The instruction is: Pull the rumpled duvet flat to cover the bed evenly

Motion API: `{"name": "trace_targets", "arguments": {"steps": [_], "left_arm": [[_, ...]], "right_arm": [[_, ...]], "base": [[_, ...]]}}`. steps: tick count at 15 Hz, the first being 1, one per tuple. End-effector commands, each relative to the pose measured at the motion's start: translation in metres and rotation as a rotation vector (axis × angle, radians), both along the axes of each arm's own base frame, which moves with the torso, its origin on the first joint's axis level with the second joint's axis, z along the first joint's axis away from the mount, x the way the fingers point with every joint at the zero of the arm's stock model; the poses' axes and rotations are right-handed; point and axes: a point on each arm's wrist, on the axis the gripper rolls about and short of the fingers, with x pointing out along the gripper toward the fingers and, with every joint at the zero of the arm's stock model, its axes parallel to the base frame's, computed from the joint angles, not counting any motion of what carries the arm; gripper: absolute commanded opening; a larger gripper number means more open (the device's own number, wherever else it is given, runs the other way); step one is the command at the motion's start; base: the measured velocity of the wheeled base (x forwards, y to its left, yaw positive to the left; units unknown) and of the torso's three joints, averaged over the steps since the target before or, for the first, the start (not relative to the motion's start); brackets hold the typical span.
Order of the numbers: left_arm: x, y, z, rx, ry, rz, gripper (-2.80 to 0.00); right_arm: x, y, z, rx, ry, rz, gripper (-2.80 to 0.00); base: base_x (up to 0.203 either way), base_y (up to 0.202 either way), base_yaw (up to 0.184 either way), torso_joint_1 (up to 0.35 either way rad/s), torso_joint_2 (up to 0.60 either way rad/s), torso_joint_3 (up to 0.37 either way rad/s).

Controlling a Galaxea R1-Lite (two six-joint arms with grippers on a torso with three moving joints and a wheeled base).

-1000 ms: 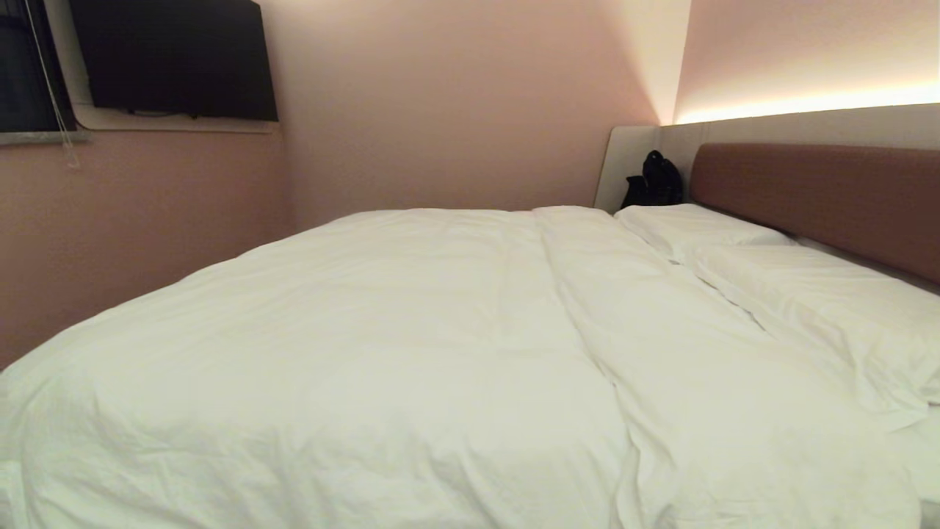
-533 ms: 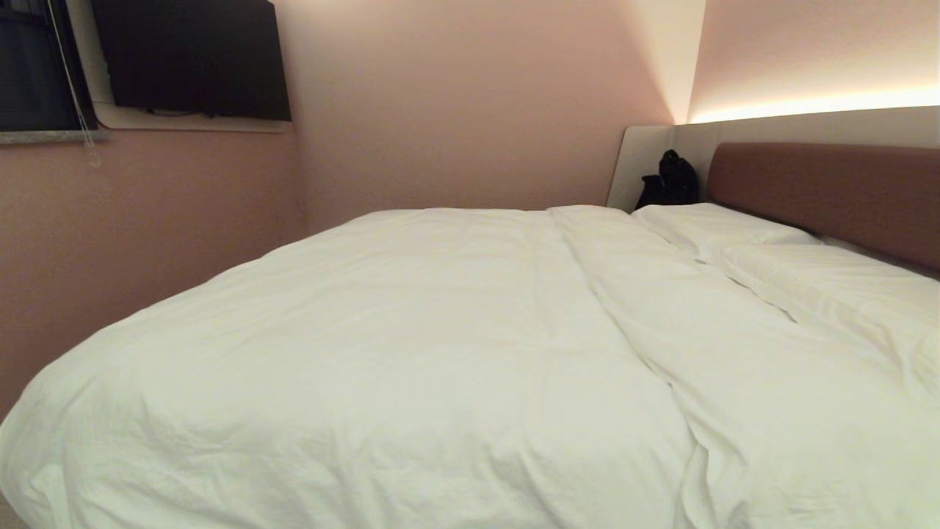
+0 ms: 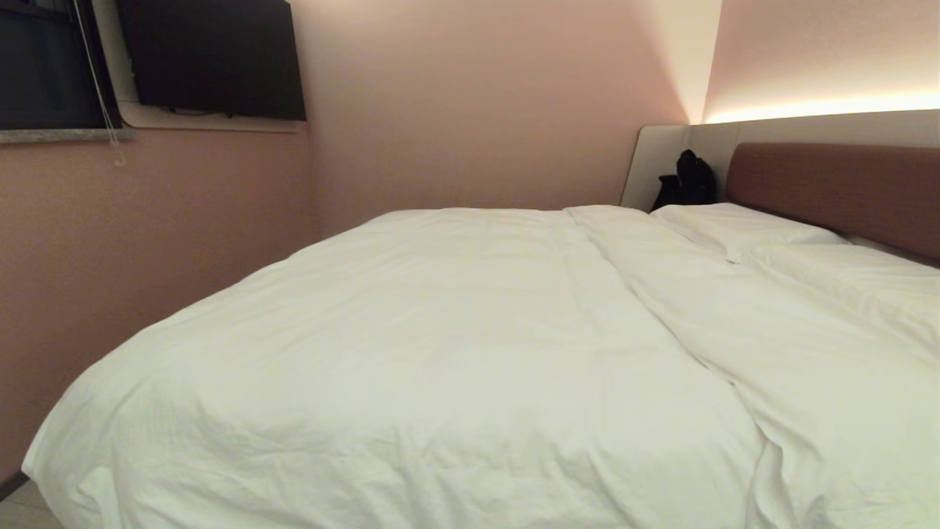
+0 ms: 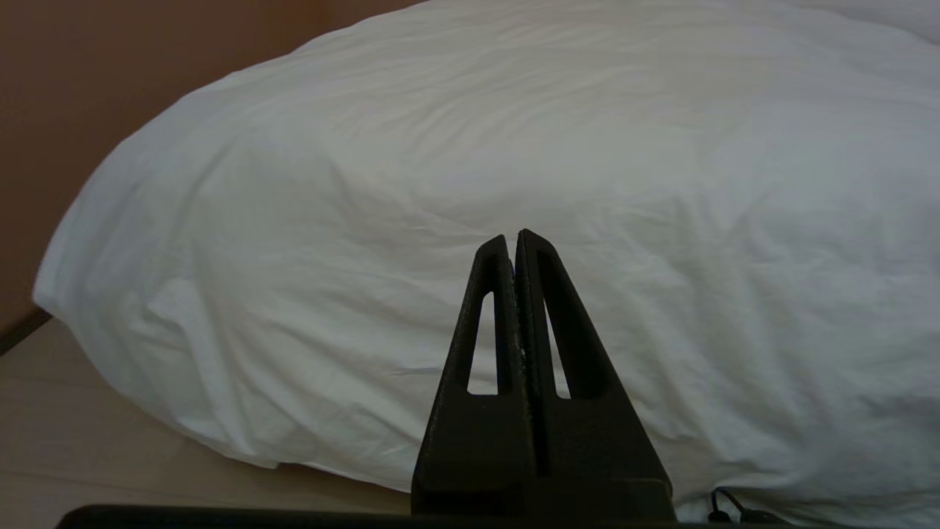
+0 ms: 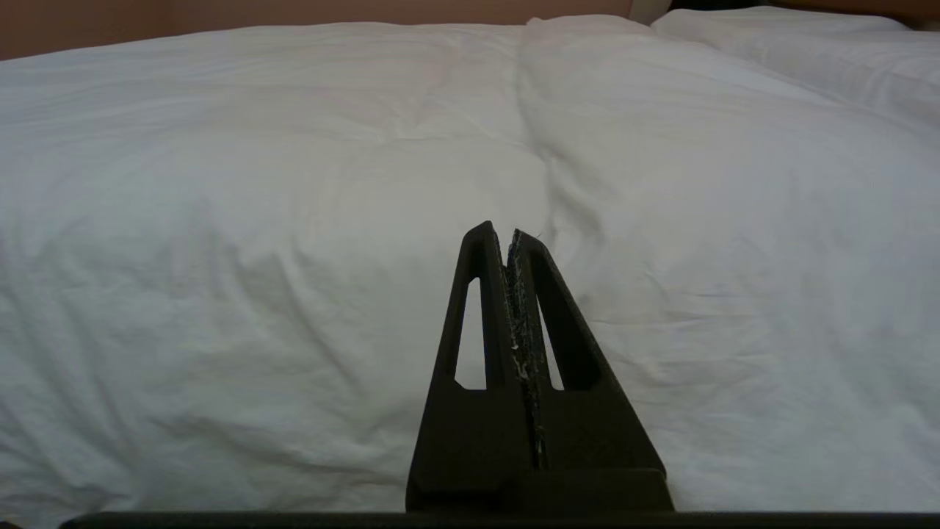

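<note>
The white puffy duvet (image 3: 455, 345) lies spread over the bed, creased, with a long fold running from near front right toward the far end. Its near left corner hangs down to the floor (image 4: 147, 308). The mauve-brown headboard (image 3: 837, 184) of the bed stands at the right. My left gripper (image 4: 512, 236) is shut and empty, pointing at the duvet's hanging side without touching it. My right gripper (image 5: 499, 229) is shut and empty too, facing the duvet (image 5: 294, 220) near the fold. Neither arm shows in the head view.
Two flat white pillows (image 3: 742, 224) lie along the headboard. A black bag (image 3: 687, 184) sits in the far corner by a beige panel. A pink wall (image 3: 147, 242) runs close along the bed's left side, with a dark screen (image 3: 213, 59) above. Pale floor (image 4: 73, 441) shows at the left.
The whole head view has shifted: the bed, bag and screen sit further right in the picture, so the camera has moved. The duvet and the grippers look unchanged.
</note>
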Motion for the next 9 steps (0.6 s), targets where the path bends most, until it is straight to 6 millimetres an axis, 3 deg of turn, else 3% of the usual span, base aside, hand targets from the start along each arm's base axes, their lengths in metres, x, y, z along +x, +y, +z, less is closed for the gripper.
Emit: {"name": "trace_targets", "arguments": {"steps": [1, 9], "left_arm": [[0.0000, 0.0000, -0.0001, -0.001, 0.001, 0.001, -2.80], [0.0000, 0.0000, -0.0001, 0.000, 0.001, -0.001, -2.80]], "right_arm": [[0.0000, 0.0000, -0.0001, 0.000, 0.000, 0.001, -2.80], [0.0000, 0.0000, -0.0001, 0.000, 0.000, 0.001, -2.80]], "base": [[0.000, 0.197, 0.001, -0.002, 0.00, 0.002], [0.000, 0.194, 0.000, 0.002, 0.00, 0.001]]}}
